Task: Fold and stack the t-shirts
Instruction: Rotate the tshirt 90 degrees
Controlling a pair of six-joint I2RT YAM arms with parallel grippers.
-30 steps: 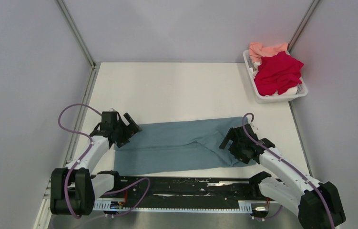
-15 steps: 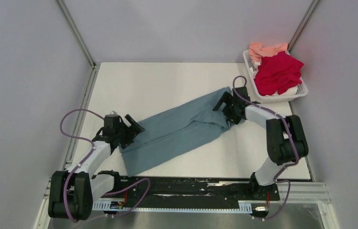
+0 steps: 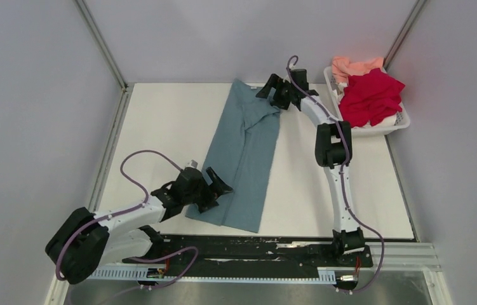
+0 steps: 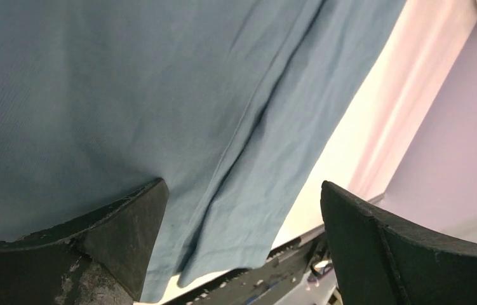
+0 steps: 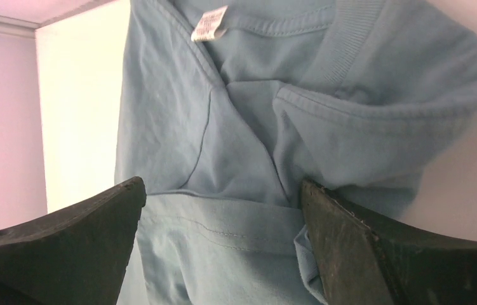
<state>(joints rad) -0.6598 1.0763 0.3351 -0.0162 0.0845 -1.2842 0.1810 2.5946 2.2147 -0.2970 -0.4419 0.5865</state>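
Lying: teal-blue tee (image 3: 242, 152), flat on tabletop (image 3: 166, 127), folded to a narrow strip, a bit left of centre.
Long axis: near-to-far, leaning slightly right toward far end; collar end far, hem end near.
Collar end: white tag (image 5: 209, 24) shows inside neck; sleeve bunched beside it.
Right fingers (image 5: 58, 241): spread wide, gripping nothing; astride collar/shoulder area, tee ahead & below. Contact w/ cloth: can't tell.
Left fingers (image 4: 115, 241): spread wide, gripping nothing; astride hem end, cloth runs away ahead of them.
Nearer arm: each has its own end, R at far end, L at near end; mid-strip well apart from both.
Next move (judgement): prob. a crosswise fold, one end carried over onto the other along that axis; that end's fingers must close on it first.
Top view only: whole strip, both arms at once, R arm reaching far across tabletop.
Wrist views, closer up: tag, collar rib, lengthwise crease; near hem edge w/ tabletop edge past it.
Other tees: red tee (image 3: 370, 95) & pink tee (image 3: 353, 65) heaped in white basket (image 3: 375, 130), far right corner, well apart from strip; not yet folded.
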